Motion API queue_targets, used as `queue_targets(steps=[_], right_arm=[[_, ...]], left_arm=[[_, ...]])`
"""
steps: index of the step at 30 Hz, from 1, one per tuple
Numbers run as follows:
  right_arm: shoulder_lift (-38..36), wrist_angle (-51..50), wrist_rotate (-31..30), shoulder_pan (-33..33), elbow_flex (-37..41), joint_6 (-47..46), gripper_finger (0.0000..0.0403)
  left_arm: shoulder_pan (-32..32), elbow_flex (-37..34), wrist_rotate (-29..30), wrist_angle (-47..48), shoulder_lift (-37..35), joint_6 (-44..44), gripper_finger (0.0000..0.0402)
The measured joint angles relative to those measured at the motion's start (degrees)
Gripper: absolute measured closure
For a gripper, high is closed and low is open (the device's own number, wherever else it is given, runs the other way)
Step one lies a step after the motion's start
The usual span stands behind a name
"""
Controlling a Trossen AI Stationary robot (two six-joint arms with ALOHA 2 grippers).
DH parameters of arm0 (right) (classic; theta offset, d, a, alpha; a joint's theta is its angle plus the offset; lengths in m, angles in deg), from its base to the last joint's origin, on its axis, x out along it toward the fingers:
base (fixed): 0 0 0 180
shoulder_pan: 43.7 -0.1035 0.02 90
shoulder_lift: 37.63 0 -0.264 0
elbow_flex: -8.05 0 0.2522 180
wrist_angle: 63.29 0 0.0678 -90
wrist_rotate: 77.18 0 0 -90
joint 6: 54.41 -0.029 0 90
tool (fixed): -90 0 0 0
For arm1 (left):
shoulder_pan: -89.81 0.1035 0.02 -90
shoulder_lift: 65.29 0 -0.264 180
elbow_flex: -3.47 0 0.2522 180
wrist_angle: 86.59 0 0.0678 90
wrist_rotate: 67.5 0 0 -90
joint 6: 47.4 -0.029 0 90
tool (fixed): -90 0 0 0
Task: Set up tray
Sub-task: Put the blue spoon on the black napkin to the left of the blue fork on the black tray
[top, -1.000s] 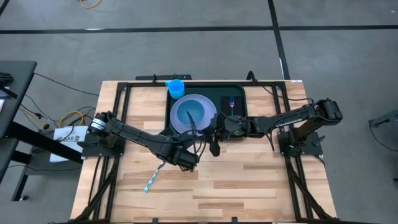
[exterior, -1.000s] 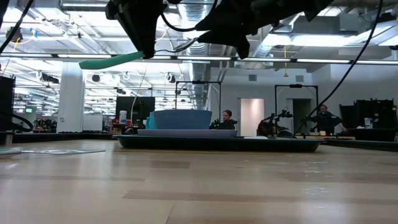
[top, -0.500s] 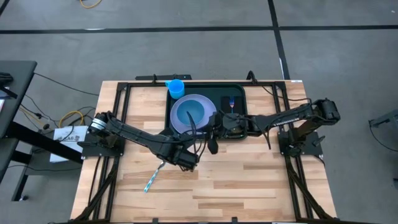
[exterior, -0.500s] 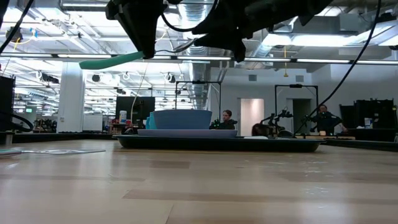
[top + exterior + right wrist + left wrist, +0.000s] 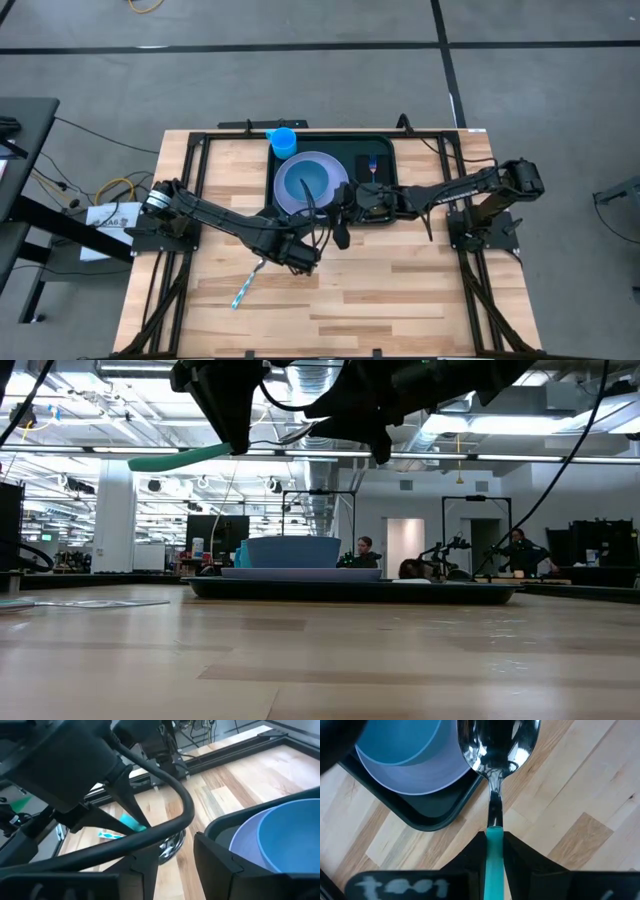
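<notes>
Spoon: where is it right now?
The spoon is held in the air by the left gripper, which grips its teal handle. Its bowl hangs over the table just off the tray's near left corner, beside the plate.

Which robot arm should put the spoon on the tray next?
Probably the left. Its left gripper is shut on the spoon, held above the wood just beside the tray. The right gripper hovers near the tray's front edge, holding nothing.
</notes>
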Motion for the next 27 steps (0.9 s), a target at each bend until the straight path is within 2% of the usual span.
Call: queue_targets(steps=[4, 13, 21, 27], right_arm=[[0.0, 0.0, 0.0, 0.2, 0.0, 0.0, 0.031], [0.0, -0.3, -0.2, 0.2, 0.0, 0.1, 0.0396], [0.0, -0.2, 0.2, 0.2, 0.0, 1.1, 0.0401], [0.0, -0.9, 1.5, 0.2, 0.0, 1.1, 0.0383]], left_arm=[[0.0, 0.0, 0.1, -1.0, 0.0, -0.4, 0.0368], [0.0, 0.0, 0.1, -1.4, 0.0, -0.6, 0.0368], [0.0, 0.0, -0.1, -1.4, 0.0, -0.7, 0.0368], [-0.1, 0.0, -0.2, -1.5, 0.0, -0.7, 0.0368]])
